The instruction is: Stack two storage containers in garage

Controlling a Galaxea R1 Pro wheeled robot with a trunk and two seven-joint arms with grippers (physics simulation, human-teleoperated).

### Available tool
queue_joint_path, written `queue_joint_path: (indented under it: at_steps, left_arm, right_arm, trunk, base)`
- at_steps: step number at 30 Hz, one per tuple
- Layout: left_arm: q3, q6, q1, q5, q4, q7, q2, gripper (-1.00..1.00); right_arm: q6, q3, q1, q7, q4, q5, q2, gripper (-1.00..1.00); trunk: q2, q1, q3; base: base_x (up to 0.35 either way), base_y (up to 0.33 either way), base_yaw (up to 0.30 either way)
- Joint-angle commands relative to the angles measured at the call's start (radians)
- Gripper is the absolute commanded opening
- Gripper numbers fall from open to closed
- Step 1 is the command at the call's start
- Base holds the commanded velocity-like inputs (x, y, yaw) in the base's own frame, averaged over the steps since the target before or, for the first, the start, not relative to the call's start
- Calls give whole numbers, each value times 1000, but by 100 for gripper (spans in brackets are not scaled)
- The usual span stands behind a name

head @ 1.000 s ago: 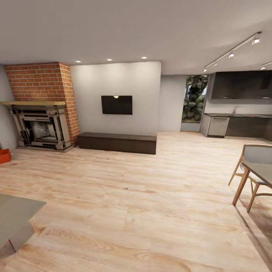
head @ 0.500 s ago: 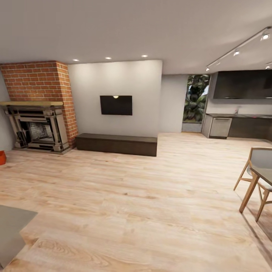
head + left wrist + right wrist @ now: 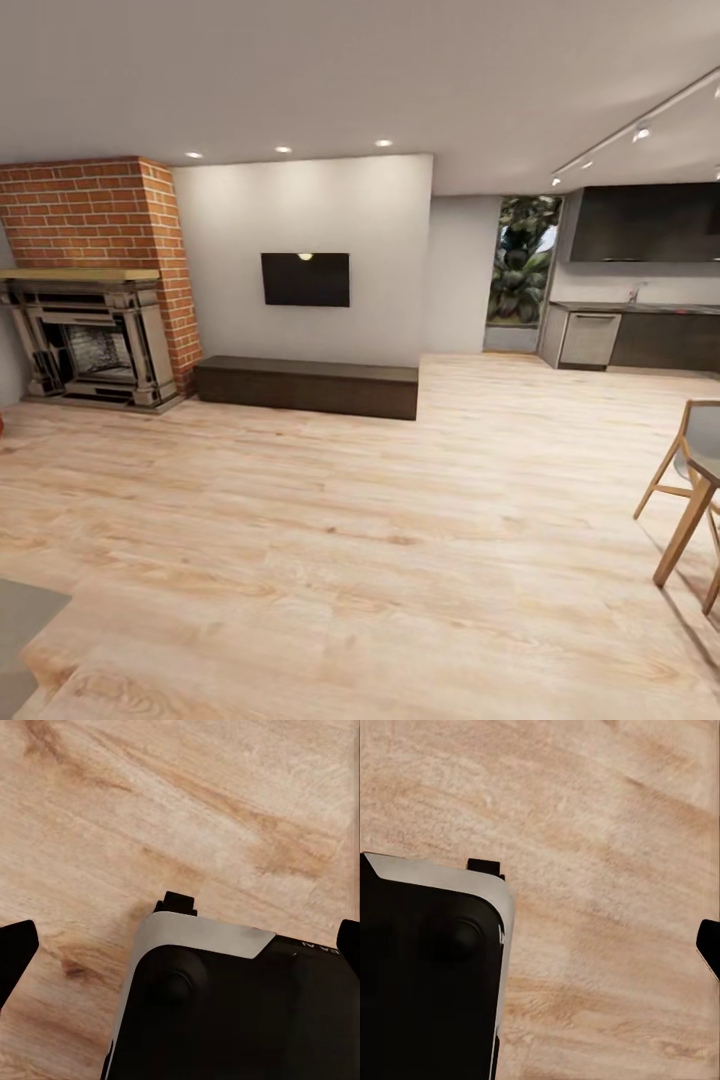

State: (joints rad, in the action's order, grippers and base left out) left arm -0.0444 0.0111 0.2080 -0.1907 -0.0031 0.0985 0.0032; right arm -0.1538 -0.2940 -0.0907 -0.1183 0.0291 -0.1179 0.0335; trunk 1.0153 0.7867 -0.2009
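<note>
1. Grey flat-topped furniture corner (image 3: 18,615): far left of the low dark cabinet (image 3: 305,386), nearer the camera.
2. Red-brick fireplace (image 3: 95,290): just left of the cabinet, against the same back wall.
3. Black TV (image 3: 305,279): on the white wall directly above the cabinet.
4. Pale wood plank floor (image 3: 380,540): stretches bare from the front of the cabinet toward the camera; marks this room as the living room.
5. Window with foliage (image 3: 522,262): right of the cabinet, further back.
6. Dark kitchen counter (image 3: 640,335): well right of the cabinet.
7. Wooden chair (image 3: 690,470): far right of the cabinet, nearer the camera.
8. Left gripper (image 3: 180,945): fingers spread wide, tips (image 3: 15,952) at opposite edges of the wrist view, nothing between them; plank floor beneath.
9. Right gripper (image 3: 540,945): one fingertip (image 3: 709,945) far out at the edge, so judged spread; nothing carried.
10. Storage containers: not in either gripper; an orange one on the floor left of the fireplace, the other's whereabouts not determinable from these views.
11. Progress, as a judgement: at the very start. No container collected, none taken to the garage, none set on the concrete, none stacked. Left to do: locate the other, lift both, carry them out, place one, put the other on top.
</note>
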Motion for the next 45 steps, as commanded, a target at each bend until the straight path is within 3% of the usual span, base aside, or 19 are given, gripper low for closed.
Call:
queue_joint_path:
  at_steps: [1, 17, 45]
  left_arm:
    - [-4, 1, 1, -4, 0, 1, 0, 100]
    - [-5, -1, 1, -4, 0, 1, 0, 100]
    - [-5, -1, 1, -4, 0, 1, 0, 100]
  right_arm:
    - [-7, -8, -1, 0, 3, -11, 0, 100]
    - [-9, -7, -1, 0, 3, -14, 5, 100]
    - [-9, -5, -1, -1, 3, -15, 5, 100]
  trunk:
    - [1, 1, -1]
    - [1, 1, -1]
    - [1, 1, -1]
  base:
    - [322, 0, 0]
    - [322, 0, 22]
    - [322, 0, 261]
